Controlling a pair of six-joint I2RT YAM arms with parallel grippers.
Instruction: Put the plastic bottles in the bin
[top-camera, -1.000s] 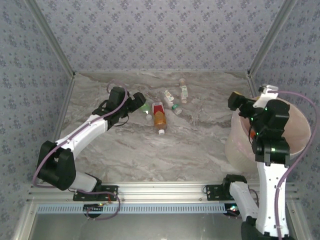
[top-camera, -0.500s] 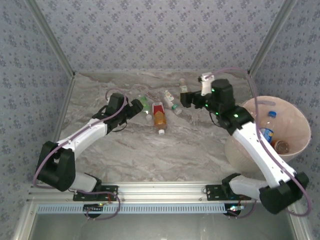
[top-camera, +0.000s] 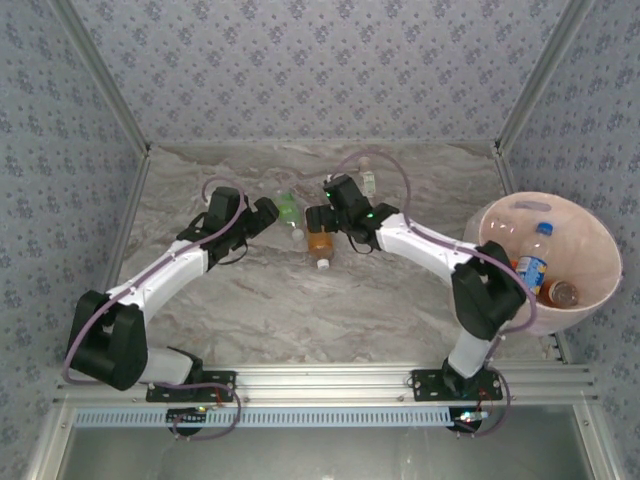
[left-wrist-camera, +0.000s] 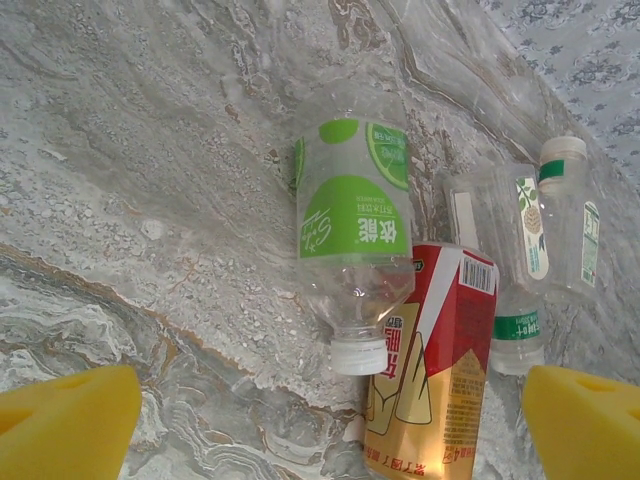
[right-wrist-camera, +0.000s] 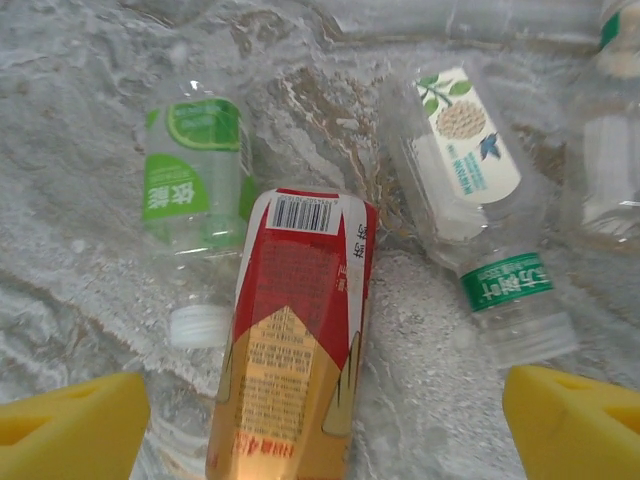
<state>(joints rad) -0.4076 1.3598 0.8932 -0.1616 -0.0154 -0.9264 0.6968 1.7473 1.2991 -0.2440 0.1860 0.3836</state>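
Marble-patterned grey counter carries the loose plastic bottles in a cluster toward 12 o'clock in the top view. At the cluster's 9 o'clock side the left fingers are spread wide and hold nothing. In the left wrist view their yellow pads sit at the lower corners. The green-label bottle lies flat above the gap between them, toward 12 o'clock, with its white cap pointing to 6 o'clock and clear of both pads. Just at its 4 o'clock side lies the red-label bottle, touching or nearly touching it. The right fingers are also spread apart and grip nothing. In the right wrist view the red-label bottle runs down into the gap between the pads without meeting either one. A clear bottle with a white-and-green label lies tilted at about 1 o'clock from that gap, its green-banded neck toward the right pad but apart from it. Far off at 3 o'clock stands the pale pink bin, with a blue-label bottle and an orange-capped bottle inside.
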